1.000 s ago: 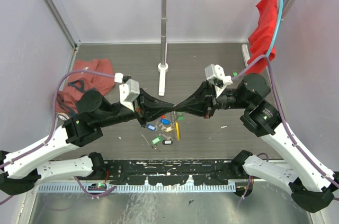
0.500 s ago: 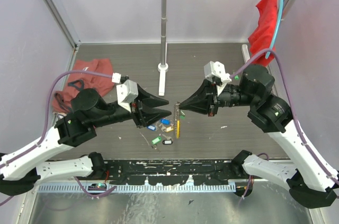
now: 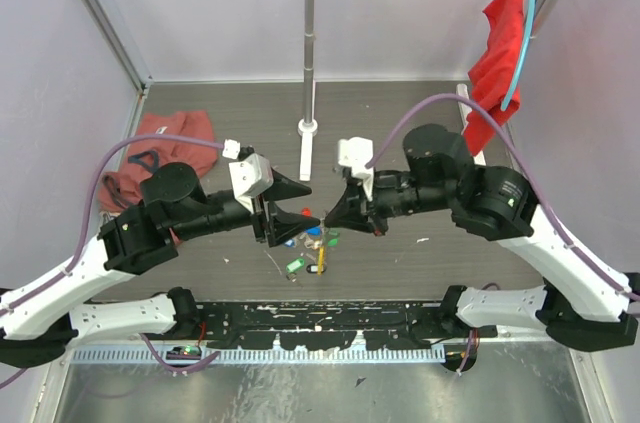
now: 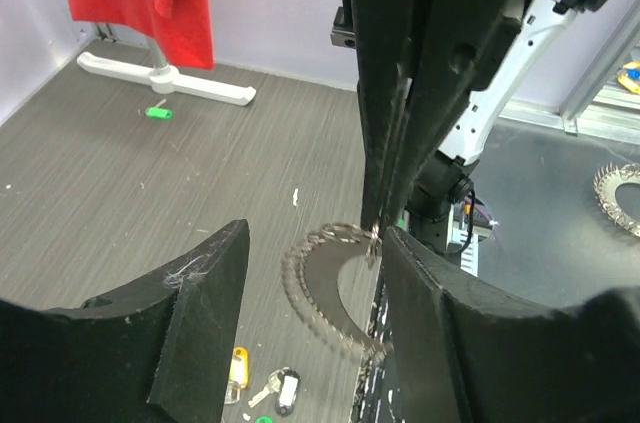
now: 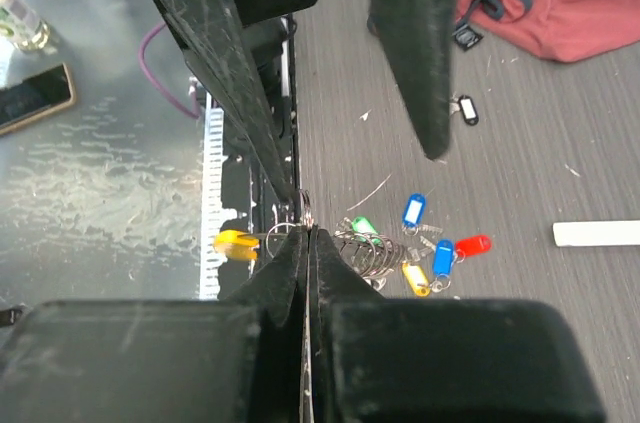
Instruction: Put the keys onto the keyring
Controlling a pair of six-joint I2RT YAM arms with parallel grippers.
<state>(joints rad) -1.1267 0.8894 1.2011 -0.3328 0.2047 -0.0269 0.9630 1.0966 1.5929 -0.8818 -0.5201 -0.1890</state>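
My right gripper [image 5: 305,233] is shut on the keyring [image 5: 372,251], a silvery coiled loop with a yellow section [image 5: 235,241]. The ring hangs from that gripper's tip [image 3: 328,215] well above the table. In the left wrist view the keyring [image 4: 305,293] shows blurred between my left gripper's fingers [image 4: 205,313], which stand apart from it. The left gripper [image 3: 300,201] is open with nothing held. Keys with blue [image 5: 413,209], red [image 5: 472,244], yellow [image 5: 415,278] and green [image 5: 364,227] tags cluster by the coil. I cannot tell which are threaded on it.
A key with a black tag [image 5: 465,109] lies apart near a heap of pink-red cloth [image 3: 150,158]. A metal stand [image 3: 308,128] rises at the back middle, with a red cloth [image 3: 497,48] hanging at the right. A green tag [image 4: 155,113] lies near the stand's foot.
The left gripper has opened and let go of the keyring, drawing back a little. The right arm has turned its gripper, still shut on the ring.
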